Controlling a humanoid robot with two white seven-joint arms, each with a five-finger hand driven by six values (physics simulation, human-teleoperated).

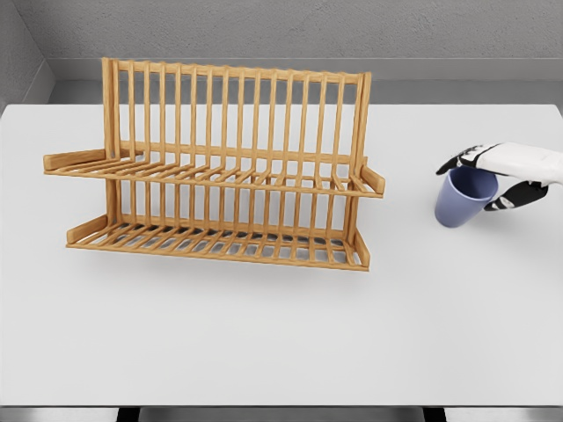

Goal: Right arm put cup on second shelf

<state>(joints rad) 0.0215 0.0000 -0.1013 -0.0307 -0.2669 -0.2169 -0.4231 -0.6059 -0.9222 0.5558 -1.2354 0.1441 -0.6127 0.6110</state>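
Observation:
A blue-purple cup (pixel 459 200) stands at the right side of the white table, tilted a little toward the right. My right hand (pixel 493 176) comes in from the right edge and is curled around the cup's rim, with fingers over its top and behind it. The wooden two-tier dish rack (pixel 220 167) stands left of centre. Its upper shelf (pixel 211 176) and lower shelf (pixel 220 239) both carry nothing. The cup is well to the right of the rack and apart from it. My left arm does not show.
The white table (pixel 281 343) runs across the whole view, with its front edge near the bottom. A grey wall rises behind the rack. Open tabletop separates the rack from the cup.

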